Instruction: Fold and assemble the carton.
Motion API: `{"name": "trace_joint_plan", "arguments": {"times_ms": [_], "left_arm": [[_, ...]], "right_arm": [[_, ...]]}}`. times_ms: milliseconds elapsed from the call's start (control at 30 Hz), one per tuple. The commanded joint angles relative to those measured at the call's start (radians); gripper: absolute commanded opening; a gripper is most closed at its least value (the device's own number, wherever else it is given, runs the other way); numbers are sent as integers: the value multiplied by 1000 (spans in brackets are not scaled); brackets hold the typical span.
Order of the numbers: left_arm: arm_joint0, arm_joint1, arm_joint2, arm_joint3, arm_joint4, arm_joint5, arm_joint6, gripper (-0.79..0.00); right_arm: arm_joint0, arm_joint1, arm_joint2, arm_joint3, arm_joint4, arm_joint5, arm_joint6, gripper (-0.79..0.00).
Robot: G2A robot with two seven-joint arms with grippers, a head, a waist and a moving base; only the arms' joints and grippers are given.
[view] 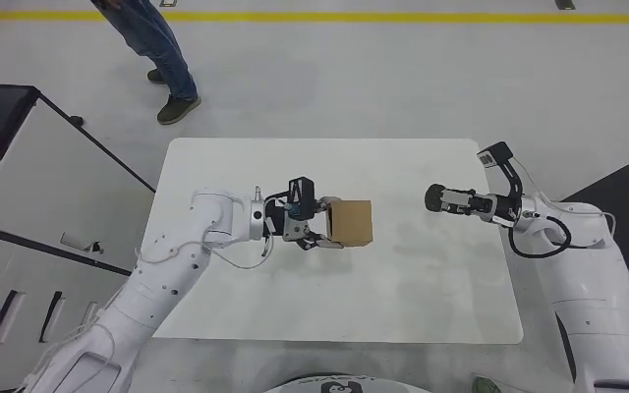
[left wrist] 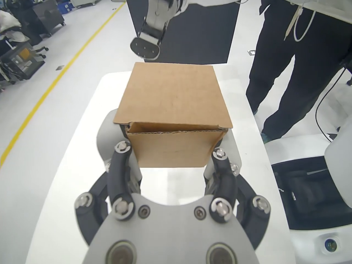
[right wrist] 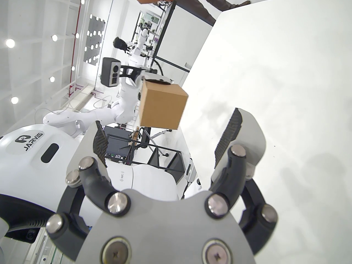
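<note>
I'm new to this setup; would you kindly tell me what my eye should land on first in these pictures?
The plain brown cardboard carton stands out first, near the middle of the white rectangular table, clasped at one end by the left arm's jaws. Next come the right arm's jaws, open and apart from the carton, pointing towards it from the other side.

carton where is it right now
Top view: the carton is over the middle of the table, gripped by the left gripper; the right gripper faces it, apart.

Wide-spread right hand (right wrist: 167, 130), brown carton (right wrist: 162, 107) well beyond.
</note>
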Motion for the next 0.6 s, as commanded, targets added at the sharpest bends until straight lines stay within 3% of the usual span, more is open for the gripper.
{"name": "trace_joint_plan", "arguments": {"times_ms": [0, 200, 567], "left_arm": [[-22, -11, 37, 59, 36, 3, 57, -785], [-80, -42, 119, 194, 121, 19, 177, -785], [-63, -42, 115, 207, 104, 33, 208, -785]], "right_arm": [[0, 0, 0, 0, 0, 0, 0, 0], [0, 0, 0, 0, 0, 0, 0, 0], [0, 0, 0, 0, 0, 0, 0, 0]]}}
